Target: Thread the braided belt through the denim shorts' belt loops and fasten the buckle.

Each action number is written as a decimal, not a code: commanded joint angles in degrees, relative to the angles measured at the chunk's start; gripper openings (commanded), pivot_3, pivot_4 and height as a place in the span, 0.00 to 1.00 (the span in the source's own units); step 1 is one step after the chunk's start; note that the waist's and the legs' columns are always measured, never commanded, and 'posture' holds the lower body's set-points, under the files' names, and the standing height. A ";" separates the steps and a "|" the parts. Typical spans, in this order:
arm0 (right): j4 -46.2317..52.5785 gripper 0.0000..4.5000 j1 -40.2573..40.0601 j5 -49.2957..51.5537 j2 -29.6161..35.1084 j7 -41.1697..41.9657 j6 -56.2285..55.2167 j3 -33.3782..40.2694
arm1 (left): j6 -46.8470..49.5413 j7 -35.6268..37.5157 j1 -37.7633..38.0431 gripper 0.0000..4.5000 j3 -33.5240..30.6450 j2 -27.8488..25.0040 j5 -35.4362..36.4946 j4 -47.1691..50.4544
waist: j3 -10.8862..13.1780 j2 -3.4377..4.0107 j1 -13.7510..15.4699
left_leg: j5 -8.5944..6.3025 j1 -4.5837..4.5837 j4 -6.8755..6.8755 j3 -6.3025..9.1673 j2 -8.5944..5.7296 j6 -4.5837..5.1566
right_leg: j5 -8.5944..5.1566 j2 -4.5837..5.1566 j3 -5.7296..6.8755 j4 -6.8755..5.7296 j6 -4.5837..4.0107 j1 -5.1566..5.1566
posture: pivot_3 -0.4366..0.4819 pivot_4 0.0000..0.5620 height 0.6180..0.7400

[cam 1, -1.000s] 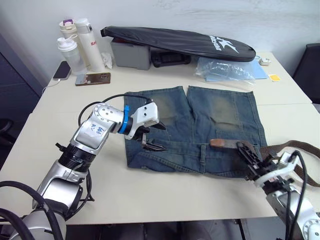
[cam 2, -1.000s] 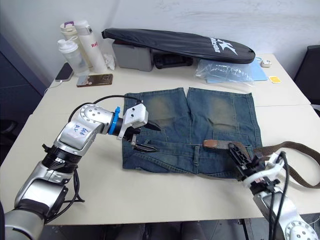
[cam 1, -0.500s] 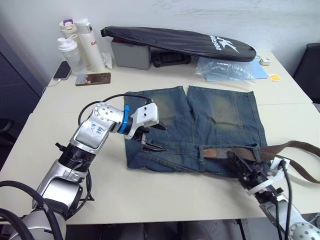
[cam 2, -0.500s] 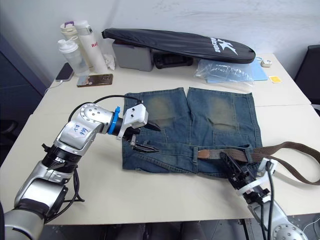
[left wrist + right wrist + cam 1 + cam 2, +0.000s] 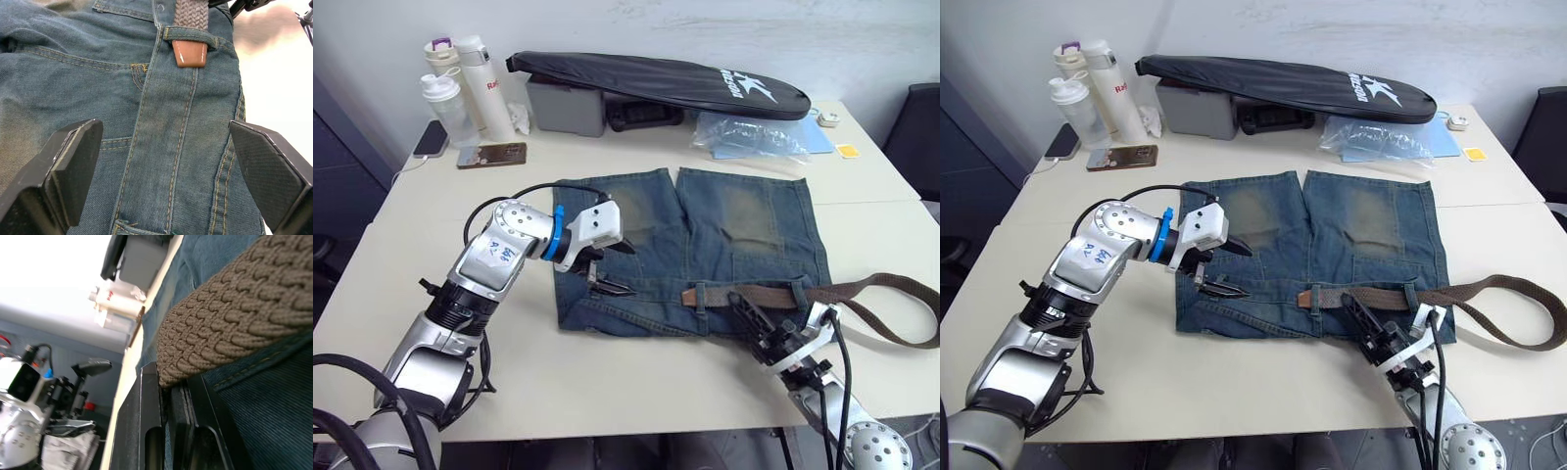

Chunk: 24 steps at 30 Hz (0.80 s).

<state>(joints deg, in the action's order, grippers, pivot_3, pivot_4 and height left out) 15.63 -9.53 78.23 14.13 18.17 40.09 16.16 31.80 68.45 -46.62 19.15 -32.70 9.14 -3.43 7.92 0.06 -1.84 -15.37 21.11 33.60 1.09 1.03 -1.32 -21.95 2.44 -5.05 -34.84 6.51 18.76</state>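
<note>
Threading is in hand. The braided belt [image 5: 744,294] lies along the near waistband of the denim shorts [image 5: 705,245], its tan tip [image 5: 190,53] just past a belt loop [image 5: 190,35]. The right gripper [image 5: 752,318] is clamped on the belt. The left gripper [image 5: 602,279] is spread wide above the waistband, holding nothing. Next, the tip should be taken and drawn leftward.

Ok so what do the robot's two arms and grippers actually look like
The left arm is silver-grey metal with a blue ring at the wrist, a white block behind its gripper, a blue scribble on the forearm and a black cable looping over it. The left gripper has two black fingers. The right gripper is black too, on a pale wrist trailing black cables.
</note>
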 commanded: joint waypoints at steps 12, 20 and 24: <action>5.56 0.01 7.02 -15.15 -0.23 -14.11 7.13 -14.04 | 1.29 -0.70 0.59 1.00 -1.41 -1.35 0.67 2.49 | -0.05 -0.06 -1.03 | 0.03 -0.02 -0.04 0.00 0.06 -0.06 | 0.00 -0.02 -0.01 -0.17 -0.01 0.08 | 0.48 0.27 1.00; 4.18 0.01 8.88 -9.88 -4.76 -16.93 7.61 -11.44 | 0.93 -0.94 1.94 1.00 -0.80 -1.50 0.29 3.74 | -0.06 -0.09 -1.31 | 0.03 -0.03 -0.06 -0.01 0.11 -0.06 | 0.00 -0.08 -0.01 -0.18 -0.01 0.08 | 0.48 0.27 1.00; 2.68 0.01 9.15 -6.81 -6.80 -19.87 7.24 -8.98 | -1.54 -1.66 3.48 1.00 0.13 -0.91 -0.82 3.89 | -0.07 -0.08 -1.31 | 0.03 -0.03 -0.05 0.00 0.11 -0.06 | 0.00 -0.06 -0.01 -0.17 -0.01 0.08 | 0.48 0.27 1.00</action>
<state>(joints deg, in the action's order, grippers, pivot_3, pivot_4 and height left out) 19.95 -0.09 69.26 8.55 0.86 46.28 6.73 32.25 67.22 -44.05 19.19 -33.78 8.65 -1.59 7.86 -0.02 -3.15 -15.34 21.07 33.55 1.09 1.14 -1.38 -21.95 2.38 -5.05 -35.01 6.50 18.84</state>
